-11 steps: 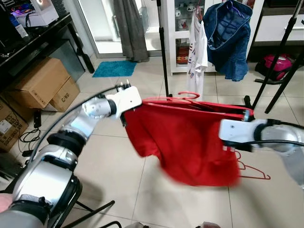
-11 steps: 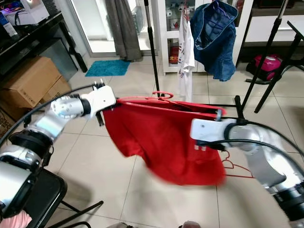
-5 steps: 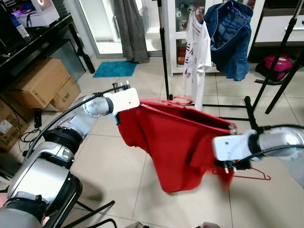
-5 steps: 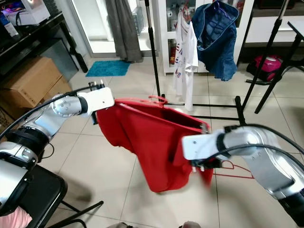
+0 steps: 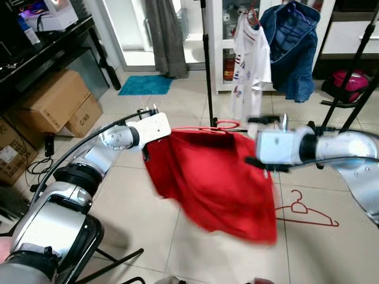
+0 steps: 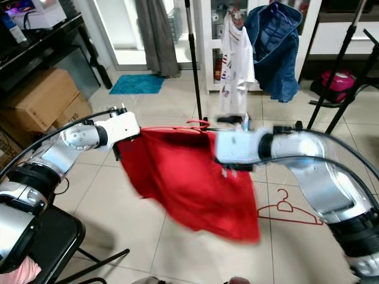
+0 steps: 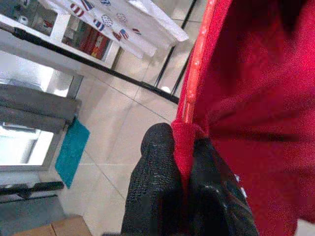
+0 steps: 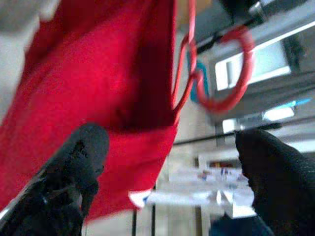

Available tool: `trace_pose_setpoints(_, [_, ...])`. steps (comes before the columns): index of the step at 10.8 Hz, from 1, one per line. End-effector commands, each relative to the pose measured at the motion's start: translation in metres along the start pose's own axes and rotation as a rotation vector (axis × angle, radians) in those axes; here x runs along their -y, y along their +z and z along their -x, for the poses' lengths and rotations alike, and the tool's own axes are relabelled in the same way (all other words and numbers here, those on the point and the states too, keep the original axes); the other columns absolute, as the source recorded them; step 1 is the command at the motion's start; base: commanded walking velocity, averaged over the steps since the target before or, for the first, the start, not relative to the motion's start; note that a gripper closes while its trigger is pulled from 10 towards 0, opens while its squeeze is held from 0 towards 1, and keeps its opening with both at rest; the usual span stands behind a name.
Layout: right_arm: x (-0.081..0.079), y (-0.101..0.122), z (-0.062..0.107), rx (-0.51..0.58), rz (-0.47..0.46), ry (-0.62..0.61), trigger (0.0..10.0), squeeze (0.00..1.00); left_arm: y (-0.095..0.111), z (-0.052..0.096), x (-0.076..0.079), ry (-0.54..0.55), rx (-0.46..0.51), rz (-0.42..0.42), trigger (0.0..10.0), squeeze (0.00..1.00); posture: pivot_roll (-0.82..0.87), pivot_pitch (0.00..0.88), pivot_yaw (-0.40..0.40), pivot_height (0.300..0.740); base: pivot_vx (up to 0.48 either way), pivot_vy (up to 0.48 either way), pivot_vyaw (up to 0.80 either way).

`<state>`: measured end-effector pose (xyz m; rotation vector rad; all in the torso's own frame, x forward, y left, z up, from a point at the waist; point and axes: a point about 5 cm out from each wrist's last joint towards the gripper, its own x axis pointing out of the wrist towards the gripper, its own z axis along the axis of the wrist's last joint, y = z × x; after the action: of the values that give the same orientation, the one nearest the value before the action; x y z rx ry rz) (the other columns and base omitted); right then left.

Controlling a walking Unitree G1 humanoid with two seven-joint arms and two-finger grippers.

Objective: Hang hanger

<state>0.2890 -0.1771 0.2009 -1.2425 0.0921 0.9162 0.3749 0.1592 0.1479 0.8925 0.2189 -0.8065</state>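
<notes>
We see the clothes rack (image 5: 204, 53) standing across the tiled floor (image 5: 148, 236), a white T-shirt (image 5: 247, 59) and a denim jacket (image 5: 293, 47) already hanging from it. Before us the red garment (image 5: 213, 177) droops on its red hanger (image 5: 222, 126), held up between our arms, well short of the rack. Our left claw (image 7: 183, 162) is clenched on the garment's edge at the hanger's end, apparently to keep the cloth from sliding off. Our right claw (image 8: 167, 147) stands released beside the hook, probably ready to take it. A spare red hanger (image 5: 308, 213) lies on the floor.
</notes>
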Motion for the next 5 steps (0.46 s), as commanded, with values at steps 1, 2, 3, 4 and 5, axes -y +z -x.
trace_pose_setpoints(1, [-0.004, 0.000, -0.002, 0.004, 0.015, -0.012, 10.0, 0.00, 0.004, 0.005, -0.013, 0.051, 0.033, 0.043, 0.0, 0.00, -0.18, 0.000, 0.173, 0.740, 0.000, 0.000, 0.00])
trace_pose_setpoints(2, [0.003, -0.002, -0.002, 0.022, -0.135, -0.172, 10.0, 0.00, 0.012, 0.005, -0.016, 0.067, 0.102, 0.051, 0.0, 0.00, -0.18, 0.000, 0.178, 0.740, 0.000, 0.000, 0.00])
trace_pose_setpoints(3, [0.005, -0.004, -0.002, 0.032, -0.194, -0.238, 10.0, 0.00, 0.015, 0.005, -0.014, 0.053, 0.143, 0.064, 0.0, 0.00, -0.18, 0.000, 0.180, 0.740, 0.000, 0.000, 0.00])
trace_pose_setpoints(4, [0.001, -0.004, -0.001, 0.151, -0.460, -0.336, 10.0, 0.00, 0.016, 0.007, -0.011, -0.004, 0.194, 0.086, 0.0, 0.00, -0.19, 0.000, 0.192, 0.740, 0.000, 0.000, 0.00])
trace_pose_setpoints(5, [-0.005, -0.004, 0.002, 0.211, -0.529, -0.319, 10.0, 0.00, 0.012, 0.013, -0.011, -0.058, 0.223, 0.117, 0.0, 0.00, -0.20, 0.000, 0.200, 0.740, 0.000, 0.000, 0.00])
